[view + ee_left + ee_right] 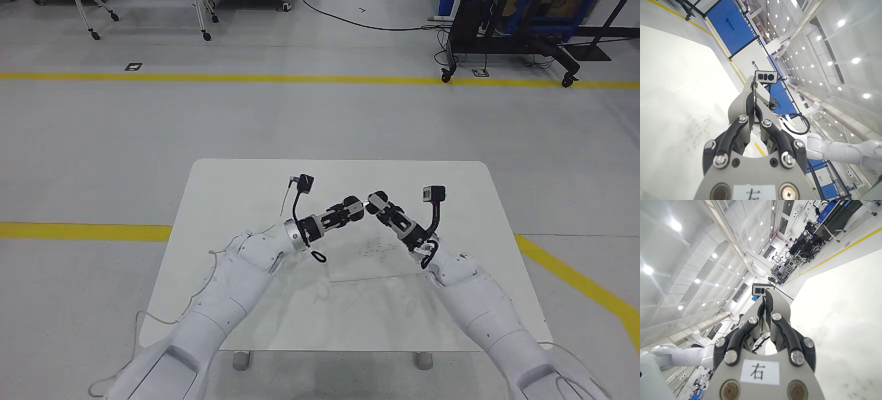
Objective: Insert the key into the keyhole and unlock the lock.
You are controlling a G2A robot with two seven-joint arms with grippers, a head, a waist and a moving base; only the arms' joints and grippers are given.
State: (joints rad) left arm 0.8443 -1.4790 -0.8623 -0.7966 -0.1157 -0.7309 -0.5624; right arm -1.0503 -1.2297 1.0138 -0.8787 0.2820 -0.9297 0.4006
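Left hand (357, 206) and right hand (373, 201) (both clamped closed) hang nearly tip-to-tip above the white table (240, 200).

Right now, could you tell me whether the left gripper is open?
No, the left gripper has its fingers pressed together, with only the key between them.

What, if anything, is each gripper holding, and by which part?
The key is held. The left gripper and the right gripper are both shut on it, with the key between their fingertips.
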